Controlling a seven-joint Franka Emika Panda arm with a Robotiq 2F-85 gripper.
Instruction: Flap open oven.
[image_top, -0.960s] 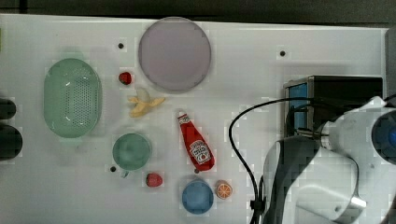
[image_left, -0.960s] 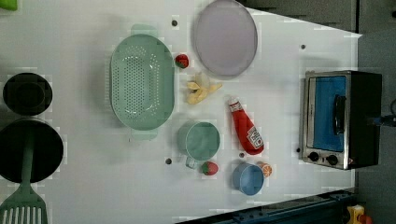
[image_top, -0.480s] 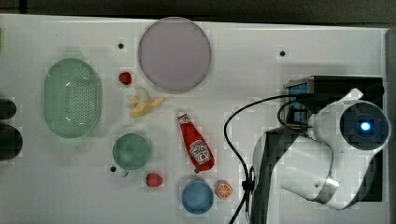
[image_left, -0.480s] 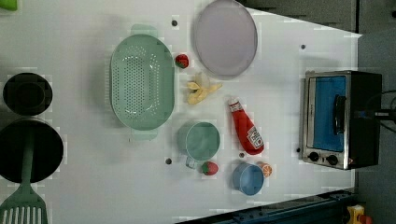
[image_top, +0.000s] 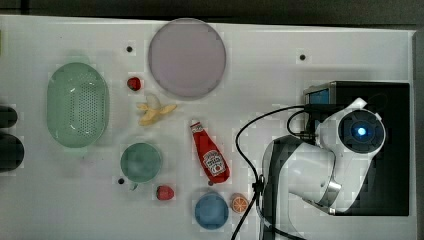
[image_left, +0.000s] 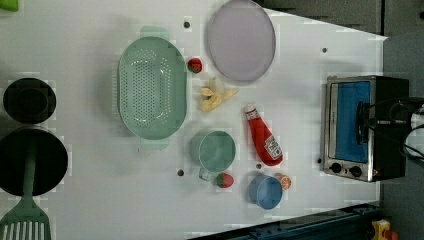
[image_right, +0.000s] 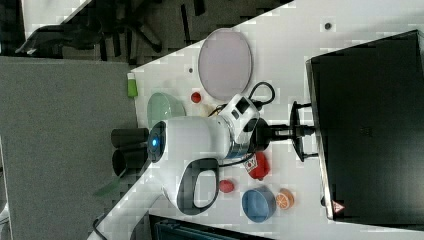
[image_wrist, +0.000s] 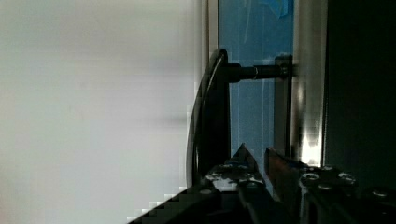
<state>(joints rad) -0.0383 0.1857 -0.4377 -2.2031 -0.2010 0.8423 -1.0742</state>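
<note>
The oven (image_left: 362, 127) stands at the table's far end, on the left view's right, door closed. The gripper (image_wrist: 256, 161) sits at its dark handle (image_wrist: 212, 116), fingers nearly together, seemingly behind the bar. Best hook it squarely, then pull outward along the door's arc.

White rounded arm (image_top: 305, 170) with black joints; blue light; black cable (image_top: 245, 145) trailing.

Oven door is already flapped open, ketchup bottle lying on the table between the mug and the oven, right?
Not quite. The oven door is shut, flat against its silver frame in the left view, with the gripper at its handle. The ketchup bottle does lie between the mug and the oven.
</note>
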